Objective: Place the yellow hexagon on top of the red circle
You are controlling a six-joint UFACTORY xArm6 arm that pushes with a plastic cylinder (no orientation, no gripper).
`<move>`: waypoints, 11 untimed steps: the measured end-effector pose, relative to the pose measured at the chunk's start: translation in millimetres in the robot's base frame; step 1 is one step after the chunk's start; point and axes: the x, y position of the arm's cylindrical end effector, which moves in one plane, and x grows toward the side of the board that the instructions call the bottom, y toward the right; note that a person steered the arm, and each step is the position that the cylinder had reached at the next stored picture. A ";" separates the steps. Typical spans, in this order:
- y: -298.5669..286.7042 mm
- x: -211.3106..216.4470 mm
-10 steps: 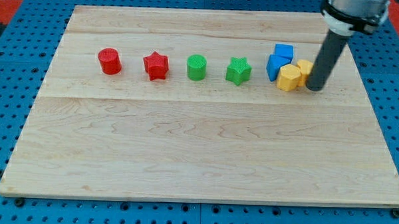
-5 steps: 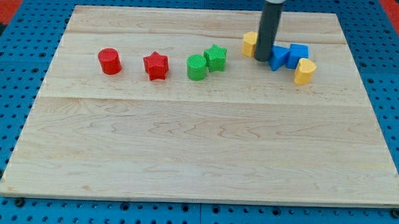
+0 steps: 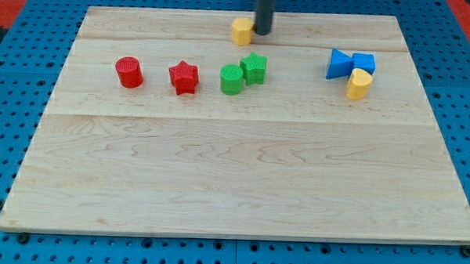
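Note:
The yellow hexagon [image 3: 241, 30] lies near the view's top, left of centre-right. My tip [image 3: 263, 33] touches its right side. The red circle [image 3: 129, 71] stands at the view's left, well below and left of the hexagon. A red star [image 3: 183, 78] is just right of the circle.
A green circle [image 3: 231, 79] and a green star [image 3: 254, 67] touch, below the hexagon. At the view's right lie a blue triangle [image 3: 338, 64], a blue cube [image 3: 363, 63] and another yellow block [image 3: 359, 84]. The wooden board [image 3: 241, 187] rests on a blue pegboard.
My tip has pushed the yellow hexagon from the right cluster up and left across the board's top. The green star was shoved left against the green circle; the blue blocks shifted right.

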 end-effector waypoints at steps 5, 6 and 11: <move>-74.0 -5.8; -59.0 19.7; -138.3 24.8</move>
